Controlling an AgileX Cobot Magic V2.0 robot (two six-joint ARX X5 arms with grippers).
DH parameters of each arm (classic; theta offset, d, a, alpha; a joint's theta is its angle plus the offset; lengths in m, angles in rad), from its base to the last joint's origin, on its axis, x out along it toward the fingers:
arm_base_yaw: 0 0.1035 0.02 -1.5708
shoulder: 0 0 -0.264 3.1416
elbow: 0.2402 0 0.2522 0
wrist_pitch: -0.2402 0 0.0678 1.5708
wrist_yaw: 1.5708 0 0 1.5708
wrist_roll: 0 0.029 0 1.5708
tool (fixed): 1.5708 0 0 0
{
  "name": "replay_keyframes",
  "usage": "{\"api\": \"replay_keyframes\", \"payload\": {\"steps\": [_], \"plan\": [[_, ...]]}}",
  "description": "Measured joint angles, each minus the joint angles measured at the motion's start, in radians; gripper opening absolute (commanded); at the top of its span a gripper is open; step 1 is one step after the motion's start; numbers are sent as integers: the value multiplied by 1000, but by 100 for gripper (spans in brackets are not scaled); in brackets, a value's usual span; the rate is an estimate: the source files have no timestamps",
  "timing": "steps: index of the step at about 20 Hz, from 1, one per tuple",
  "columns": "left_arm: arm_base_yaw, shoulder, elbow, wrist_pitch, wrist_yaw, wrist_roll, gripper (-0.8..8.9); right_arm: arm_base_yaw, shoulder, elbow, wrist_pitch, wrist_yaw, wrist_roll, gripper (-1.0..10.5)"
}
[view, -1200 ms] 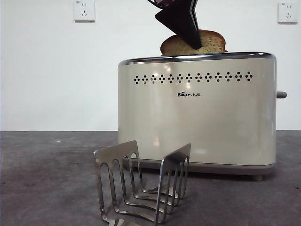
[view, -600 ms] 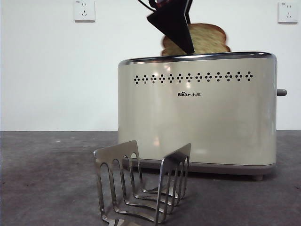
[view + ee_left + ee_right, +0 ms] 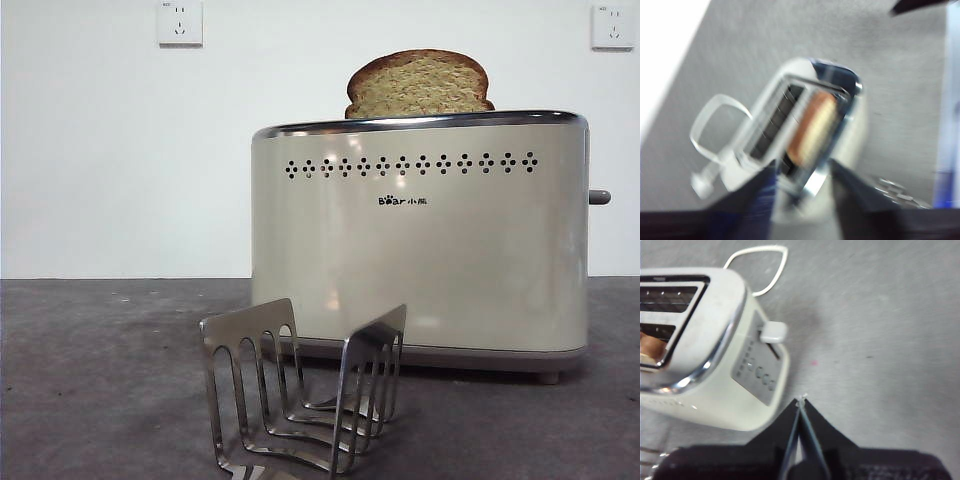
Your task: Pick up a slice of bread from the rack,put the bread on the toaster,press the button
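The slice of bread (image 3: 418, 86) stands upright in a slot of the cream toaster (image 3: 420, 250), its rounded top poking above the chrome rim. No gripper touches it. In the blurred left wrist view my left gripper (image 3: 800, 200) hangs open well above the toaster (image 3: 760, 165) and the bread (image 3: 812, 127). My right gripper (image 3: 801, 402) is shut with nothing in it, high off the toaster's narrow end, where the button (image 3: 774, 332) sticks out; in the front view the button (image 3: 598, 197) shows at the toaster's right end. The steel rack (image 3: 300, 395) stands empty in front of the toaster.
The toaster's white cord (image 3: 760, 267) loops on the grey table behind it. Two white wall sockets (image 3: 179, 22) sit high on the back wall. A row of small round controls (image 3: 760, 372) runs under the button. Neither arm shows in the front view.
The dark gripper that held the bread over the toaster has let go and risen out of the front view. The bread now stands free in the slot.
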Motion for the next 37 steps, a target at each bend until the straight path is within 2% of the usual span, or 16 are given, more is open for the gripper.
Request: {"api": "replay_keyframes", "payload": {"steps": [4,10,13,20,28,31,34,37], "plan": [[27,-81,0,-151,0,-174,-8,0,179,0,129,-176,4,-6],[52,-166,0,-159,0,-334,-8,-17,444,0,377,-368,94,-7],[52,-248,-33,-159,0,-375,-8,-39,513,0,427,-388,129,-7],[52,-408,-174,-159,0,-455,-8,-55,581,0,472,-414,145,-7],[52,-476,-309,-159,0,-499,-8,-82,650,8,483,-423,148,-7],[52,-484,-309,-160,0,-500,-8,-112,662,10,472,-467,146,-7],[52,-484,-309,-159,0,-500,-8,-141,694,11,471,-559,143,-7],[52,-484,-309,-159,0,-500,-8,-145,724,11,443,-569,132,-7]]}}
